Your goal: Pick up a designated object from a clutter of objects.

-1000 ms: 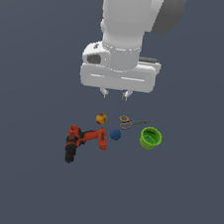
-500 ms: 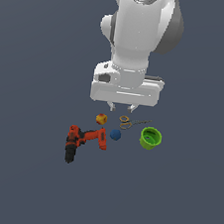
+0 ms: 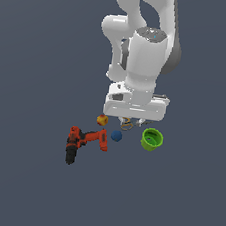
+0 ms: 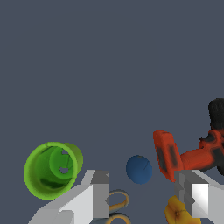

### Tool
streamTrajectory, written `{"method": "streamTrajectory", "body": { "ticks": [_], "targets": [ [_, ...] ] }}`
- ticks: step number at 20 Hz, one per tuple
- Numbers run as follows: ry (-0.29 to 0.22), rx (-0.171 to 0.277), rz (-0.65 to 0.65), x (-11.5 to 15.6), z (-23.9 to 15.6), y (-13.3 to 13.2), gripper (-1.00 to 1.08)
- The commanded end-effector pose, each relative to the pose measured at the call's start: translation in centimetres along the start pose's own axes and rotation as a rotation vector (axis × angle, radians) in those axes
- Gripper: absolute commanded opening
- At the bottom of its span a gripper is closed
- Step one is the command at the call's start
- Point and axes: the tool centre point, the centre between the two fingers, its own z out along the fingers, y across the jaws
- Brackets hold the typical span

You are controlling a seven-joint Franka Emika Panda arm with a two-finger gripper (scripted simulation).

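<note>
Approach was underway: gripper point(image 4: 142, 192), jaws apart and empty, hung over the scissors point(image 4: 117, 205) (not the target); next, shifting toward the lime-green cup point(image 3: 152, 139).

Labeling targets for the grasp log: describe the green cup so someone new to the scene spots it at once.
Find the white arm's end effector hanging over a small cluster of things on the dark floor. At the cluster's end toward the exterior view's right sits the lime-green cup, apart from the blue ball beside it. It is the only green, hollow, open-topped thing there, and wider than either ball.
</note>
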Motion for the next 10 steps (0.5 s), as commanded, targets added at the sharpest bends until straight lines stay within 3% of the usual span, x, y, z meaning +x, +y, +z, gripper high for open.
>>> {"method": "streamTrajectory", "body": {
  "ticks": [1, 10],
  "targets": [
    [0.021, 0.005, -0.002, -0.3, 1.4, -1.0, 0.28],
    [0.09, 0.027, -0.008, -2.2, 6.1, -4.4, 0.28]
  ]
}}
